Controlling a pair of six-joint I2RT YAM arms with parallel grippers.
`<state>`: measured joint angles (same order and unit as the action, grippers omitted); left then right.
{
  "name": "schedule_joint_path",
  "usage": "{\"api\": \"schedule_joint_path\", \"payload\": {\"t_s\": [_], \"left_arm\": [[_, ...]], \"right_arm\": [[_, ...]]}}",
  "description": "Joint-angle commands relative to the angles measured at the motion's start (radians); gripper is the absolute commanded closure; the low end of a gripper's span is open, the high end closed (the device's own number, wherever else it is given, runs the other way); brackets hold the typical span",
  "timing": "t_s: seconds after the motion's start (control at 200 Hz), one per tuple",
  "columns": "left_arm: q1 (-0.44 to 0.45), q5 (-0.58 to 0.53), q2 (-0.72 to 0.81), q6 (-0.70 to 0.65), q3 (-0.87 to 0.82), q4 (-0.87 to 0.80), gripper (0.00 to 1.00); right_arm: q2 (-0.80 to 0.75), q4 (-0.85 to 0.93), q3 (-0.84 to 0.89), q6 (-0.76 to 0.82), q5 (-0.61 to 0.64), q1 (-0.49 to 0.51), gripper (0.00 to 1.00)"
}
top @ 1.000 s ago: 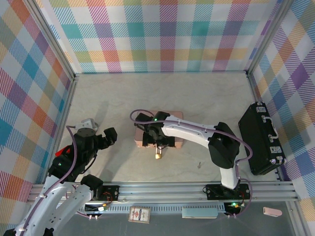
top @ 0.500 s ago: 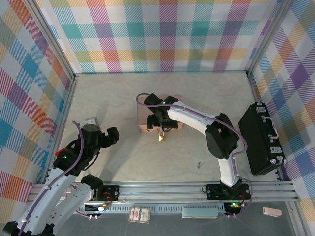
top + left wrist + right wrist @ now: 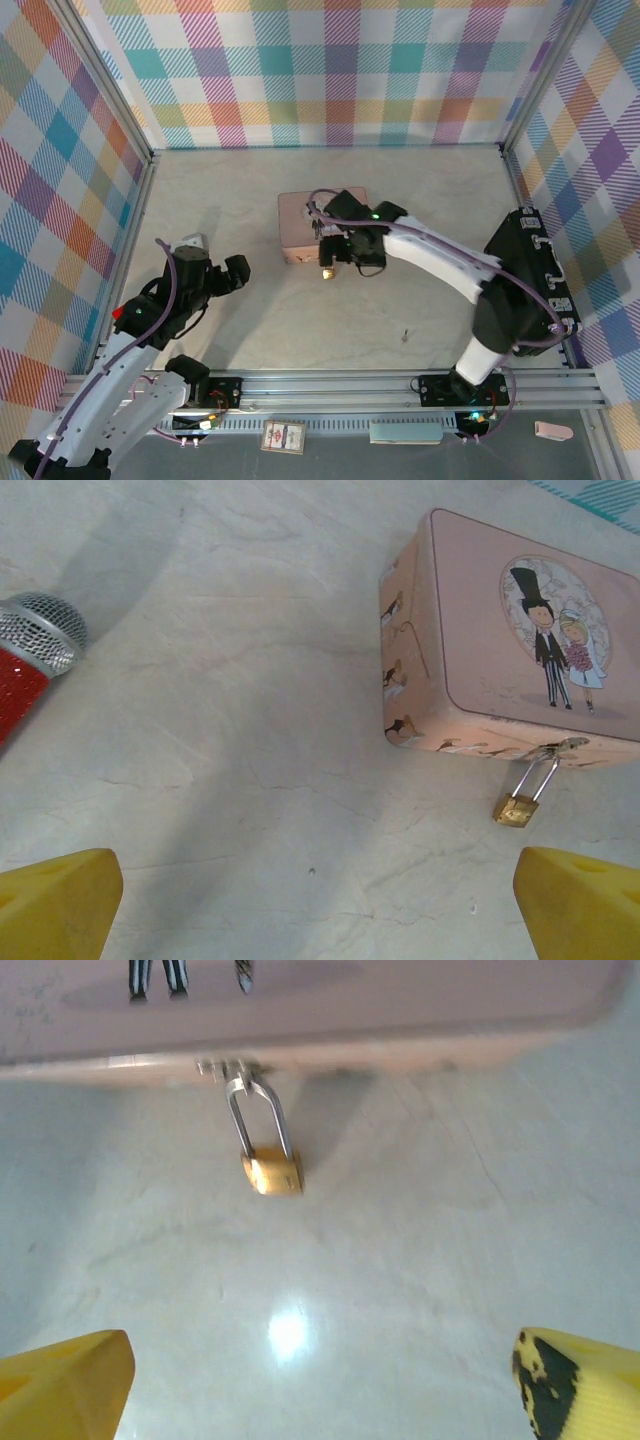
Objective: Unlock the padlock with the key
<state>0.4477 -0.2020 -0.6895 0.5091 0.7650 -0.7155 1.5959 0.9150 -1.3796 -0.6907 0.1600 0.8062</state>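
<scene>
Both grippers spread wide and empty: the right gripper (image 3: pixel 320 1390) faces the padlock (image 3: pixel 272 1173), which hangs on the tin (image 3: pixel 300 1000).
The right gripper's yellow fingertips (image 3: pixel 60 1385) stand far apart with nothing between them. The padlock lies just ahead, a little left of its centre line, its shackle through the tin's clasp and its brass body on the table (image 3: pixel 250 190). Seen from above, the key (image 3: pixel 405 336) lies on the table well behind this gripper, toward its arm's base, apart from everything. The left gripper (image 3: pixel 320 910) is equally wide and holds nothing. The tin and padlock are ahead to its right, well apart from it, and a microphone (image 3: pixel 35 650) lies ahead to its left.
</scene>
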Motion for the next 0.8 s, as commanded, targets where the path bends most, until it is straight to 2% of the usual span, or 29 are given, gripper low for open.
{"api": "schedule_joint_path", "payload": {"t_s": [0.0, 0.125, 0.335, 0.425, 0.795], "left_arm": [[0.003, 0.037, -0.018, 0.008, -0.022, 0.061, 0.0], [0.003, 0.045, -0.037, 0.009, -0.033, 0.093, 0.0], [0.003, 0.056, -0.062, 0.006, -0.05, 0.132, 0.0], [0.003, 0.059, -0.067, 0.002, -0.052, 0.134, 0.0], [0.003, 0.046, -0.046, -0.007, -0.056, 0.114, 0.0]], "right_arm": [[-0.12, 0.116, 0.12, -0.111, -0.032, 0.018, 0.08], [-0.258, 0.189, 0.261, -0.246, -0.032, 0.04, 0.14], [-0.413, 0.216, 0.484, -0.423, -0.041, 0.062, 0.33], [-0.416, 0.213, 0.531, -0.452, -0.043, 0.074, 0.4], [-0.293, 0.075, 0.638, -0.47, -0.043, 0.082, 0.58]]}}
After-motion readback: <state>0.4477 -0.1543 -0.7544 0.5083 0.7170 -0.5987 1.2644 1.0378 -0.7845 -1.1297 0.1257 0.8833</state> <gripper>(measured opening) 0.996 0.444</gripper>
